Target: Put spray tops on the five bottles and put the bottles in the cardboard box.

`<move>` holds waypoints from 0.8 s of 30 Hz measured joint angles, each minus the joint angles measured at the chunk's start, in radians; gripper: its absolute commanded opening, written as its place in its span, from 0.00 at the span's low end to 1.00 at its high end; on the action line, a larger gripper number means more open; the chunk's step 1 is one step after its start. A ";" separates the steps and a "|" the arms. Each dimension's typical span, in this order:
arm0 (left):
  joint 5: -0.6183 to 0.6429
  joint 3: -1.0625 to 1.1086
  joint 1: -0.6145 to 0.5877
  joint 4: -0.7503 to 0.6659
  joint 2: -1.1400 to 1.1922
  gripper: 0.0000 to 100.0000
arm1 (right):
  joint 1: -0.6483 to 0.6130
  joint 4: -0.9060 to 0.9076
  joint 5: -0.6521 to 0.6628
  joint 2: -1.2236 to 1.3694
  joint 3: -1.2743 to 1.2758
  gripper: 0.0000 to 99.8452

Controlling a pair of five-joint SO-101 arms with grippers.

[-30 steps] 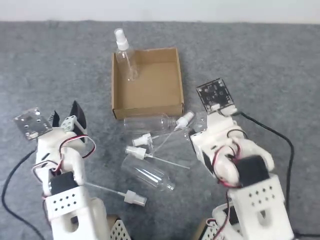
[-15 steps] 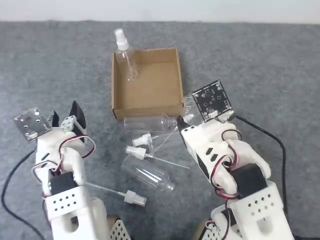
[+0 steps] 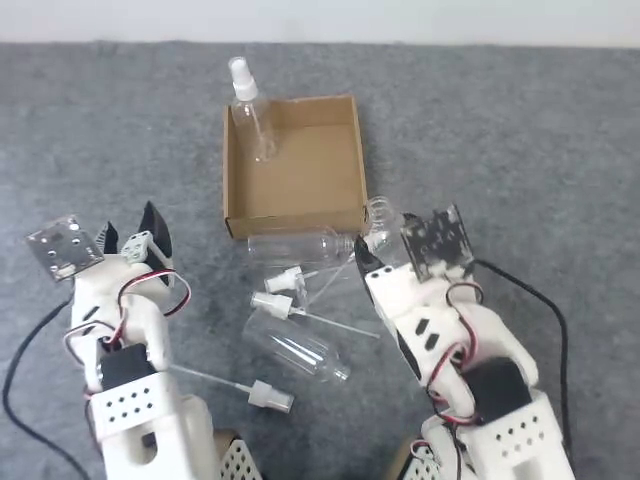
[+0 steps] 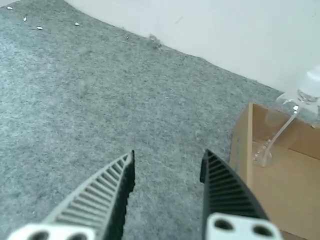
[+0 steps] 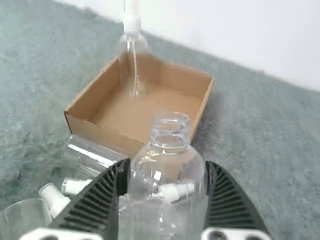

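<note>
Bottle (image 5: 167, 160) is now standing upright, apparently clenched by right claw (image 5: 167, 165), awaiting capping; left claw (image 4: 168, 154) is hanging released.

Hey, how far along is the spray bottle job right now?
Done: one capped bottle stands in the cardboard box. In hand: the right gripper clamps an uncapped bottle upright. Left: loose spray tops and other bare bottles lie on the carpet by the box; the left gripper is open, holding nothing.
</note>
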 measured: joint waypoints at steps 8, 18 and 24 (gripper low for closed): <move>0.000 0.000 0.000 0.000 0.000 0.20 | 0.008 -0.127 -0.002 -0.118 0.198 0.10; -0.109 -0.117 0.038 0.173 0.000 0.20 | 0.155 -0.316 -0.002 -0.166 0.348 0.10; -0.184 -0.400 0.077 0.505 0.000 0.20 | 0.164 -0.348 -0.054 -0.166 0.364 0.10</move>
